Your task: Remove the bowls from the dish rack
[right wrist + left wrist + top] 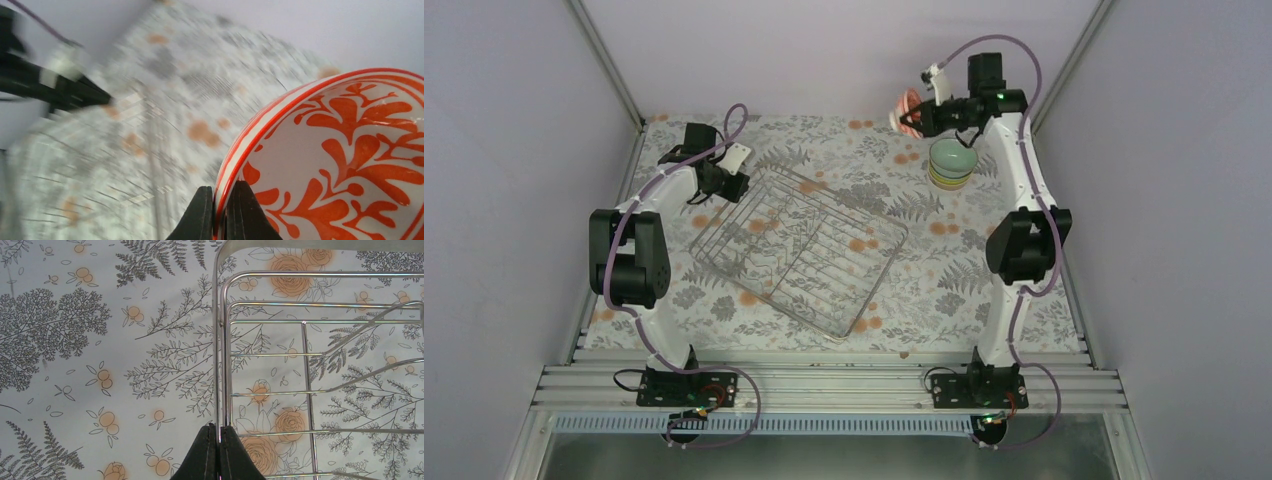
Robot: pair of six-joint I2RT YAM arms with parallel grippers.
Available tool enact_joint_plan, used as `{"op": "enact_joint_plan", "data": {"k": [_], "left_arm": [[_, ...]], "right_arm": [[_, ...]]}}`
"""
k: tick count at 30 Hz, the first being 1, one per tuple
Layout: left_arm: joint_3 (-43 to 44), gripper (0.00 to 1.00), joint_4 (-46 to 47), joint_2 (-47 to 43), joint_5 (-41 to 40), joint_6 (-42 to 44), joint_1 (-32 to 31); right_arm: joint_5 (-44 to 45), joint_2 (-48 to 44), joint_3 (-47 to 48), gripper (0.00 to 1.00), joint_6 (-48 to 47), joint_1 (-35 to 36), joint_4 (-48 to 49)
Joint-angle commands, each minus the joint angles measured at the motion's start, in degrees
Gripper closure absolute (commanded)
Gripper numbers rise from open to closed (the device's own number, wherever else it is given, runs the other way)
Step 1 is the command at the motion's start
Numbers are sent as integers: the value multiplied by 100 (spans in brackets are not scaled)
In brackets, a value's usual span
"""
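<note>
A: How many bowls?
B: Three, all out of the rack. The right fingers pinch the patterned bowl by its rim, raised at far right. The mint bowl sits in the yellow-green bowl on the desk, just beside.
A: Racks?
B: One, mid-desk. The left fingers are clamped on its rim wire.

There are three bowls. One white bowl with an orange-red pattern is at the upper right of the top view. Just below it, one pale mint bowl is stacked in one yellow-green bowl. One wire dish rack lies mid-frame on one flowered counter. There are two arms, the left arm and the right arm.
</note>
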Motion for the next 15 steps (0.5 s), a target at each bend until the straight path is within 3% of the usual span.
{"op": "enact_joint_plan", "data": {"k": [1, 8, 15], "left_arm": [[-138, 98, -238, 117, -22, -202, 8], [-141, 98, -247, 60, 27, -206, 1], [-188, 98, -238, 4, 48, -202, 6]], "right_arm": [[2526, -649, -955, 97, -816, 150, 9], [4307, -1000, -1426, 97, -1160, 157, 80], [4846, -1125, -1595, 97, -1316, 159, 147]]}}
